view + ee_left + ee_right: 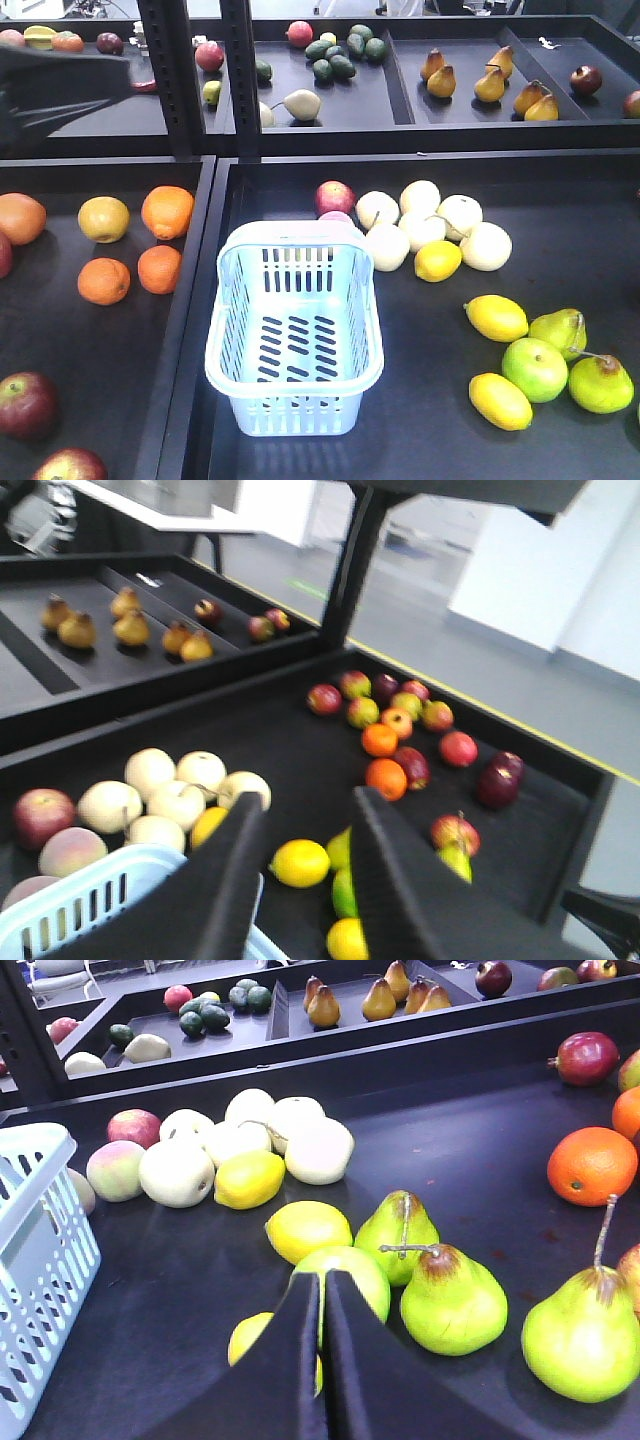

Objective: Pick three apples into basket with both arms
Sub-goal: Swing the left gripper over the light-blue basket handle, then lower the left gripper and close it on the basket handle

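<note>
The pale blue slotted basket (295, 330) stands upright and empty, below-right of the left end effector (305, 810) and well left of the right end effector (322, 1285). A dark red apple (25, 403) and a second apple (70, 465) lie well apart from both.

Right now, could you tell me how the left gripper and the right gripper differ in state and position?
The left gripper is open, with a lemon showing through the gap; the right gripper is closed tight. The left gripper sits well above and to the left of the basket, while the right gripper points at the green apple. Both are black and hold nothing.
</note>
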Available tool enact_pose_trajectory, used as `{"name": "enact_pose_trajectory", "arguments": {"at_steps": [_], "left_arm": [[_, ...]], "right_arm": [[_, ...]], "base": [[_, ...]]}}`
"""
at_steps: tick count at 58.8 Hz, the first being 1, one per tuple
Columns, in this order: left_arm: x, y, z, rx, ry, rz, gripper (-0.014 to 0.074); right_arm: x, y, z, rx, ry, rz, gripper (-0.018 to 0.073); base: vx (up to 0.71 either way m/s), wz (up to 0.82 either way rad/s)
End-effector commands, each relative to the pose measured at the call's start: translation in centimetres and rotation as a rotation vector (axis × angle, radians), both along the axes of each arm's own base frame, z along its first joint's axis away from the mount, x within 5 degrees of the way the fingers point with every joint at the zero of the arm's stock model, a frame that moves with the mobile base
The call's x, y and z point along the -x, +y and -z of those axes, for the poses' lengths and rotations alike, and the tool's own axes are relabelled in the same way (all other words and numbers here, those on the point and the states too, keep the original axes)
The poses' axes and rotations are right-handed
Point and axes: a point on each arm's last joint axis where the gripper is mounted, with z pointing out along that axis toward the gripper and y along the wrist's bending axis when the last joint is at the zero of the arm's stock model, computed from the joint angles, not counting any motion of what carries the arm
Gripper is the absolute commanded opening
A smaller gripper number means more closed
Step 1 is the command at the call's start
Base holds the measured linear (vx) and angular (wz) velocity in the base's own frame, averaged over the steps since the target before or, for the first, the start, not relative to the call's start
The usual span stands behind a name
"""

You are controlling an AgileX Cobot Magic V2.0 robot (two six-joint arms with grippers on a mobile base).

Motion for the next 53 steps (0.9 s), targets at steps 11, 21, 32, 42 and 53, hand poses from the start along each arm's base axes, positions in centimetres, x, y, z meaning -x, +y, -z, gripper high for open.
{"name": "enact_pose_trajectory", "arguments": {"at_steps": [11,21,32,42,53], "left_arm": [[-4.2,-0.5,-2.1,-0.062,-0.035,0.055,0.055],[-6.7,-0.8,-1.8,-0.194,-0.034,0.081,0.0559],[-9.0,-3.4,-0.6,-0.314,-0.046,0.175,0.0559],[-11.6,-6.9,2.8,-0.403,-0.025,0.282,0.0559],[-14.4,-8.9,7.9,-0.548,0.046,0.312,0.0559]], "right_arm": [[-0.2,0.1,-0.3,0.018,-0.064,-0.011,-0.0005],[-0.2,0.1,-0.3,0.018,-0.064,-0.011,-0.0005],[-0.2,0.1,-0.3,0.018,-0.064,-0.011,-0.0005],[-0.2,0.1,-0.3,0.018,-0.064,-0.011,-0.0005],[-0.2,0.1,-0.3,0.018,-0.064,-0.011,-0.0005]], "base": [[0.0,0.0],[0.0,0.0],[0.0,0.0],[0.0,0.0],[0.0,0.0]]}}
